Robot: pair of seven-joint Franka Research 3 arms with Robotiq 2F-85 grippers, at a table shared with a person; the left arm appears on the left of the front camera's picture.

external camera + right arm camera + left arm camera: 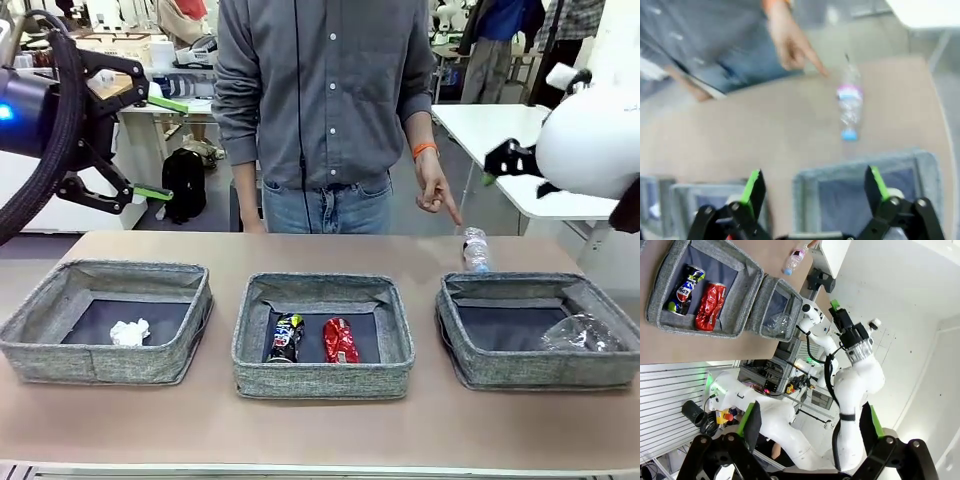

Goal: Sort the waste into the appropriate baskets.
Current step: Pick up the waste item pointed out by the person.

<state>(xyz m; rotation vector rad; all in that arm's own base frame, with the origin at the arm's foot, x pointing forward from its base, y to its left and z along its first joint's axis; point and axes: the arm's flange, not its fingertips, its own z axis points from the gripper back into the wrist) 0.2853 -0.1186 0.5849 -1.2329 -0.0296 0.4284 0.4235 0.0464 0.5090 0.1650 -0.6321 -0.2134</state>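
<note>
Both tools wide, empty; right tool (812, 192) blurred above water bottle (849, 107)

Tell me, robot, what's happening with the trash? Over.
Both hands open, left hand, right hand. Water bottle on table behind right basket. Person's hand pointing at it.

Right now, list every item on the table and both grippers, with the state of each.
Crumpled white paper ball: in left grey woven basket.
Dark blue-black can: lying in middle basket.
Crushed red can: lying beside it, same basket.
Clear plastic cup: in right basket.
Clear labelled water bottle: lying on table, outside baskets.
Left gripper: open, empty.
Right gripper: open, empty.
</note>
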